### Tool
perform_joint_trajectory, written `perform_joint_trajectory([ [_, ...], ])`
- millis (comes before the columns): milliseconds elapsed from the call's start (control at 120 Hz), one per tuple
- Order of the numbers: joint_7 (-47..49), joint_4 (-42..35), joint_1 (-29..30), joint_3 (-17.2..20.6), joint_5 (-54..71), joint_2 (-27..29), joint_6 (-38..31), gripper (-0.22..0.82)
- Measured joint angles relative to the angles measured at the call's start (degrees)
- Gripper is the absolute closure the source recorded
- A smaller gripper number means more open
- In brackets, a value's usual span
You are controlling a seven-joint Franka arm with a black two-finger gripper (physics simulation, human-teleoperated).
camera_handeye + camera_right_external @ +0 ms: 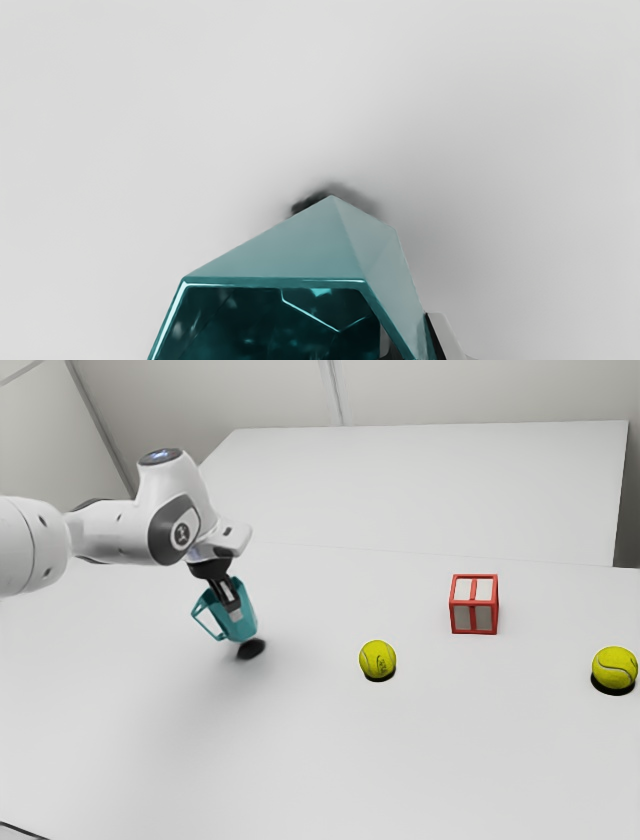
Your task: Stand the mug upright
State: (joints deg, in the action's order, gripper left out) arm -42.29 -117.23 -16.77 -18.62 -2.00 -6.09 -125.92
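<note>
Gripper (235, 614) is clamped on the wall of the teal mug (242, 630), held tilted just above the table (320, 760); release at this lean could land it edge-first and topple it.

The white table (420, 770) bears a ball (377, 659), a red-edged cube (474, 604) and another ball (614, 668).

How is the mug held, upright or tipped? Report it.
Tipped partway, mouth upward: in the exterior view, the mug leans in the grip of the gripper, and the wrist view looks into its opening.
</note>
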Motion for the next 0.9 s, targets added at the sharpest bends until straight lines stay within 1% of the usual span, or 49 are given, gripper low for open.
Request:
perform_joint_trajectory([
  [142, 2.7, -5.4, -0.7, 0.0, 3.7, 4.3, -1.3, 0.78],
  [283, 5.3, -8.8, -0.6, 0.4, 6.5, 5.7, -2.8, 0.78],
  [425, 7.8, -11.5, -0.2, 0.9, 8.5, 5.7, -5.0, 0.78],
  [567, 9.9, -12.4, -0.3, 1.0, 9.4, 4.8, -7.0, 0.78],
  [800, 12.7, -13.0, -2.4, 1.0, 9.7, 3.7, -9.3, 0.78],
  [900, 13.5, -13.3, -3.1, 1.1, 9.4, 3.7, -9.6, 0.72],
])
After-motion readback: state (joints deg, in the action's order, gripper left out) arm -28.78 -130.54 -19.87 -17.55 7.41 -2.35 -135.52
